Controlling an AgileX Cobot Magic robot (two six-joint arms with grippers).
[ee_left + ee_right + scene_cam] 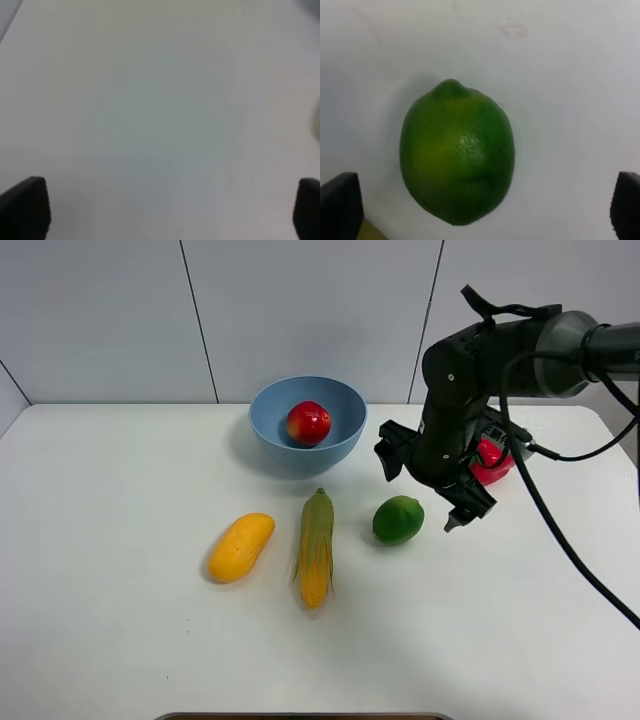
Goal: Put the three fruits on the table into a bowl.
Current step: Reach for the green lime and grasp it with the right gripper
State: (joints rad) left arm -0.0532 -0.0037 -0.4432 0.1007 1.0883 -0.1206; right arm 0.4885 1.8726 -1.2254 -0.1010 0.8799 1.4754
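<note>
White tabletop [120,640] with rounded corners, seen from a high camera, with pale wall panels behind it. At the far middle of the table sits a round light-blue plastic bowl [345,408]. A glossy red apple [308,423] with a yellowish patch lies inside it.

Nearer the camera, three items lie in a loose row on the bare table, apart from one another. An oblong yellow-orange mango [241,546] is on the left. A yellow corn cob [316,550] with a green husk is in the middle, pointing toward the bowl. A green lime [398,519] is on the right.

A black robot arm reaches in from the right. The right gripper [418,498] hangs just beside the lime, on its right and slightly farther back. In its wrist view the two dark fingertips [340,207] sit at opposite edges with the lime left of centre between them, so the jaws are spread wide and not touching the fruit. A red bell pepper [492,462] shows behind the arm, mostly hidden.

The left gripper [165,210] appears only in its own wrist view. Its fingertips are spread far apart and hold nothing, with plain white table beneath.
</note>
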